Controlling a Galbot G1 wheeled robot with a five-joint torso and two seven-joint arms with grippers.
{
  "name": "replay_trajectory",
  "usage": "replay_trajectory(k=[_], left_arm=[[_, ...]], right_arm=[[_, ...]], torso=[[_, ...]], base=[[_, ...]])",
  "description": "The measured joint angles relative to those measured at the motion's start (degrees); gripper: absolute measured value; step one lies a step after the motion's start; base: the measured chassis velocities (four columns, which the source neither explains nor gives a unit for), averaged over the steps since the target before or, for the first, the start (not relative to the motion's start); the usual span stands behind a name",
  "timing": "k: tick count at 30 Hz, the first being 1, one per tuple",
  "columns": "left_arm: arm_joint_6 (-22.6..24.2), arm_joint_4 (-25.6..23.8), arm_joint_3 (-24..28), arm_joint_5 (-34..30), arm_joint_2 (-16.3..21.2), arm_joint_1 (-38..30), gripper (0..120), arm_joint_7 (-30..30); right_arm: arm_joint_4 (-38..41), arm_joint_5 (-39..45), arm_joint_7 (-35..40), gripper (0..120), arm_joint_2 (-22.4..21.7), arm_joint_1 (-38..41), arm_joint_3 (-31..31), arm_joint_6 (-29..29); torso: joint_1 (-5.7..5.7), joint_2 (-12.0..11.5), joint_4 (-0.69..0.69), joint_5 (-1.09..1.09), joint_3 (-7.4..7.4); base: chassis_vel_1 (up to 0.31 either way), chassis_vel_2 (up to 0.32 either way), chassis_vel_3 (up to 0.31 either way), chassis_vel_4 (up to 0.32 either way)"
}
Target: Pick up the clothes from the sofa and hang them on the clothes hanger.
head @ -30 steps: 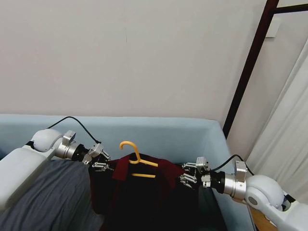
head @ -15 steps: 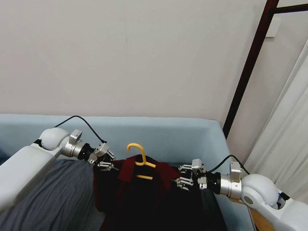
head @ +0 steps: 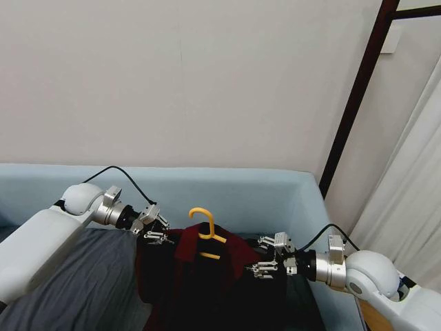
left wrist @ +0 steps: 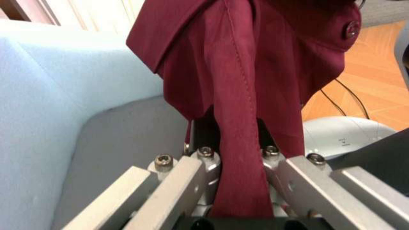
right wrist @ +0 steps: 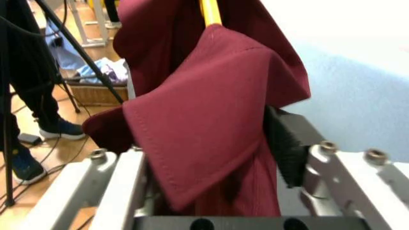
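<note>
Only one gripper holds the load. At the lower left of the head view the left gripper [head: 160, 234], its arm reaching in from the frame's left edge with the wrist roughly level, is clamped on one shoulder of the maroon shirt [head: 207, 276]. Its wrist view shows a fold of that fabric pinched between the fingers [left wrist: 171, 188]. The shirt hangs on a yellow hanger [head: 204, 227] at lower centre, held up before the backrest of the pale blue sofa [head: 262, 193], hook upward, shoulders spanning left to right between the tools. At lower right the right gripper [head: 260, 262] is still closing on the other shoulder, collar cloth between its fingers [right wrist: 115, 187]. The dark rack pole [head: 351, 117] rises at the upper right, well apart. I judge the right arm the nearer to it, and the carry as running rightward.
</note>
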Motion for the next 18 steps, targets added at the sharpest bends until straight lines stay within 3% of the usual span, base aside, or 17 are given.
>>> replay_trajectory(k=[1, 10, 18], left_arm=[[0.0, 0.0, 0.0, 0.0, 0.0, 0.0, 2, 0.0], [-0.15, 0.52, -0.03, -0.13, 0.06, -0.33, 2, 0.01], [-0.49, 1.15, 0.77, -0.15, -0.77, -1.17, 2, 0.02]], right_arm=[[0.0, 0.0, 0.0, 46, 0.0, 0.0, 0.0, 0.0], [-0.3, -1.71, -0.69, 10, -0.55, 0.17, 0.45, -0.61], [-0.44, -2.98, -2.36, 8, -1.58, 1.09, -0.15, -1.06]], torso=[[0.0, 0.0, 0.0, 0.0, 0.0], [0.0, 0.0, 0.01, 0.01, 0.0], [0.0, 0.0, 0.0, 0.0, 0.0]], base=[[0.0, 0.0, 0.0, 0.0], [0.0, 0.0, 0.0, 0.0], [0.0, 0.0, 0.0, 0.0]])
